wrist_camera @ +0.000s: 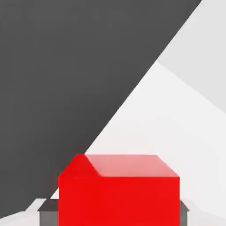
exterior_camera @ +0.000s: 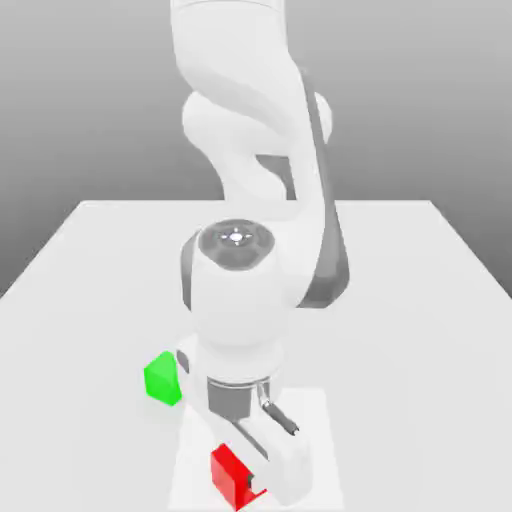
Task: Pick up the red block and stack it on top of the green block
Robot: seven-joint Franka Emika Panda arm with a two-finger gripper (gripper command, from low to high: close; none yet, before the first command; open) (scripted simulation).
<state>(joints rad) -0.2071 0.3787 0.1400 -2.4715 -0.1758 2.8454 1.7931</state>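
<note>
- The broad, pale, flat tabletop (exterior_camera: 80,330) spreads under the whole scene in the exterior view, with the smooth white robot arm (exterior_camera: 250,110), trimmed in dark grey, reaching down over it.
- A large dark grey area (wrist_camera: 66,88) with a straight slanting edge shows in the hand view; what it is, I cannot tell.
- The paler, flat, four-sided patch (exterior_camera: 322,440) lies beneath the hand in the exterior view, near the front of the tabletop.
- The white gripper with dark finger pads (wrist_camera: 119,216) has its fingers (wrist_camera: 49,214) parted by the width of the red block, one against each of two opposite sides. It is clamped on that block.
- The solid red, box-shaped block (wrist_camera: 119,201) sits directly between the fingers, touching both. In the exterior view it is at the lower end of the hand, over the paler patch, partly covered by the gripper. Whether its underside touches the surface, I cannot tell.
- The bright green, flat-faced block (exterior_camera: 162,380) is on the tabletop in the exterior view, apart from the red block, toward that view's left and farther back, just outside the paler patch. The hand partly covers it. The exterior view gives this spacing between blocks; the hand view gives the contact on both sides of the red one.
</note>
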